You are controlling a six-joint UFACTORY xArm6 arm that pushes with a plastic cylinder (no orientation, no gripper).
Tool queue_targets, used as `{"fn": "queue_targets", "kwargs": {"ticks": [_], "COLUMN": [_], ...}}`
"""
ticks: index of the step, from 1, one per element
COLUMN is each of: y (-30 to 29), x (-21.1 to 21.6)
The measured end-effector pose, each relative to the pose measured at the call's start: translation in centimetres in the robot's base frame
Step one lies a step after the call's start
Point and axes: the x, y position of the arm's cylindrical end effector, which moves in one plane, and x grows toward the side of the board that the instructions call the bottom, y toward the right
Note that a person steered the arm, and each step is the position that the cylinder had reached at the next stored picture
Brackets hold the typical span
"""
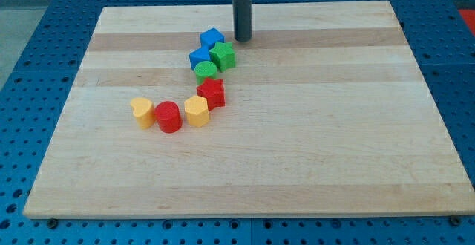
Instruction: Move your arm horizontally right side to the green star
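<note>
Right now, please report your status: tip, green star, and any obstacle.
My tip down on board, up-right of green star, small gap. Star touches blue blocks on its left. Nothing between tip and star.

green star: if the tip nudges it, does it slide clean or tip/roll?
The green star looks squat and flat-bottomed, so it will probably slide, not tip or roll. It sits against a blue block and a green round block, so they would likely move too. My tip is just upper right.

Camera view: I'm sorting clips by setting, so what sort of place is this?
Probably a robotics lab bench: a wooden board lies on a blue perforated table, small coloured blocks like the green star sit on it, and my tip stands just upper right of the star.
</note>
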Motion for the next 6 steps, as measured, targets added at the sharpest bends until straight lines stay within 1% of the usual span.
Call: {"fn": "queue_targets", "kwargs": {"ticks": [1, 2, 3, 4, 6], "y": [1.8, 1.5, 0.3, -1.3, -1.5], "x": [5.9, 9.3, 11.2, 10.7, 6.0]}}
